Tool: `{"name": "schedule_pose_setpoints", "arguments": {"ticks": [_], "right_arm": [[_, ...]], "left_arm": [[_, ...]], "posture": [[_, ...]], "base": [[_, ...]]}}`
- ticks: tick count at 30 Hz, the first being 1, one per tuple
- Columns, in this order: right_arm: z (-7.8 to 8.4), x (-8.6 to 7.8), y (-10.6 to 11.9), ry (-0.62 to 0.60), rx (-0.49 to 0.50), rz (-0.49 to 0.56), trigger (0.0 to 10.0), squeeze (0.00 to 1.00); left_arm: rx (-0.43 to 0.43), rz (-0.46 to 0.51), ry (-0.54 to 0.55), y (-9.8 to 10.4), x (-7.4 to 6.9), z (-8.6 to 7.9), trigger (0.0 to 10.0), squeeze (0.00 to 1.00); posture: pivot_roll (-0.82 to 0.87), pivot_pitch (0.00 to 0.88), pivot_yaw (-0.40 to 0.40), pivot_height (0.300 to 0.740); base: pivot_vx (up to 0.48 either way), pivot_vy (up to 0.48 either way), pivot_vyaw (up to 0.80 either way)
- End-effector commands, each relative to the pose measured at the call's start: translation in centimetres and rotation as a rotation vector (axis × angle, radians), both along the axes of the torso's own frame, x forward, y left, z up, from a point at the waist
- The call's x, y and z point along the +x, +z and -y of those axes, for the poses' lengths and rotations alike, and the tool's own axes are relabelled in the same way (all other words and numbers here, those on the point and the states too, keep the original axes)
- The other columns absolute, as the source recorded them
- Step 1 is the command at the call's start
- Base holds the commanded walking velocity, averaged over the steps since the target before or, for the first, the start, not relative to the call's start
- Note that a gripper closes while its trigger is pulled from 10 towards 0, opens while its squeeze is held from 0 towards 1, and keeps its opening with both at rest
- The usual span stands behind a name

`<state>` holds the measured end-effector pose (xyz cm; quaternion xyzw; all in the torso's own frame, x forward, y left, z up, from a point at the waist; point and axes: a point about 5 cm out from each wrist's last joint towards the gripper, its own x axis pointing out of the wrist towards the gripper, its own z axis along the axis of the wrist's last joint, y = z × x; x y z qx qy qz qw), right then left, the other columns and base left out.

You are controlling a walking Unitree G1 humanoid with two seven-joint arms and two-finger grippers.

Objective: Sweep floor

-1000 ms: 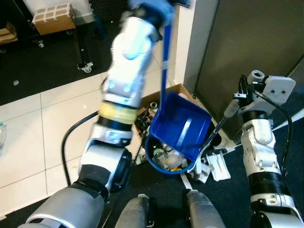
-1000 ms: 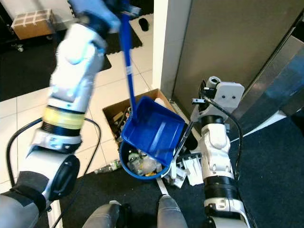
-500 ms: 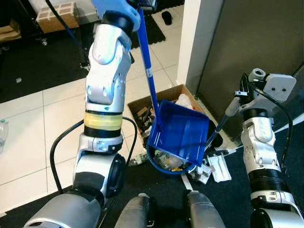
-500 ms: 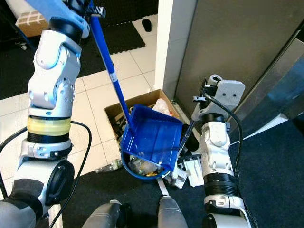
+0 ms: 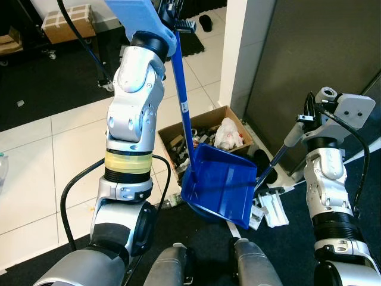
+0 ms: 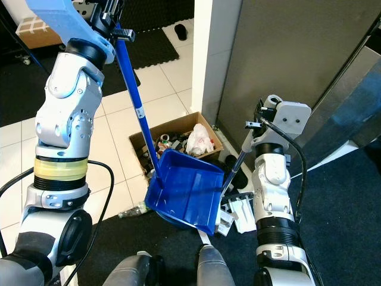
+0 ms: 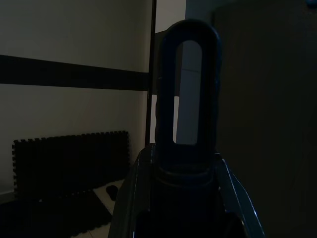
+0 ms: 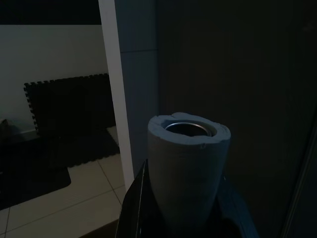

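My left gripper (image 5: 174, 16) is raised high and shut on the top of the blue dustpan's long handle (image 5: 184, 101). The handle's loop end (image 7: 187, 99) sticks out between the fingers in the left wrist view. The blue dustpan (image 5: 223, 187) hangs low in front of my knees and covers the blue bin, of which a sliver of rim (image 6: 168, 218) shows. My right gripper (image 5: 306, 118) is shut on the broom handle (image 5: 272, 162), whose grey capped end (image 8: 188, 163) shows in the right wrist view. The white broom head (image 5: 272, 208) rests on the dark carpet.
An open cardboard box (image 5: 174, 126) of rubbish with a white bag (image 5: 228, 133) stands behind the dustpan on the tiles. A grey wall (image 5: 309, 47) and a white pillar (image 5: 239, 42) rise close on the right. A plastic bottle (image 6: 134, 208) lies by the carpet edge.
The dustpan has swung down from its tipped position above the bin to lie lower and flatter over it. My left arm has moved down a little. The right arm and broom have stayed put.
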<state>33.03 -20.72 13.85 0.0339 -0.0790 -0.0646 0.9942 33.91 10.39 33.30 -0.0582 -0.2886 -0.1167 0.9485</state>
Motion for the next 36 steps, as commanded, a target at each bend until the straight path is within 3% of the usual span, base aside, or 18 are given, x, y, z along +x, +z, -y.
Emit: {"name": "schedule_pose_setpoints", "arguments": {"ticks": [1,36], "right_arm": [[0.1,0.1,0.6,-0.006,0.010,0.041,10.0,0.00],[0.0,0.3,0.9,0.007,0.016,0.058,10.0,0.00]], "left_arm": [[-0.006,0.020,-0.009,0.3,-0.5,0.3,10.0,0.00],[0.016,-0.016,-0.030,-1.4,-1.0,1.2,10.0,0.00]], "posture": [[-0.08,0.076,0.020,0.740],[-0.09,0.031,0.024,0.740]], "base": [[0.000,0.000,0.00],[0.000,0.000,0.00]]}}
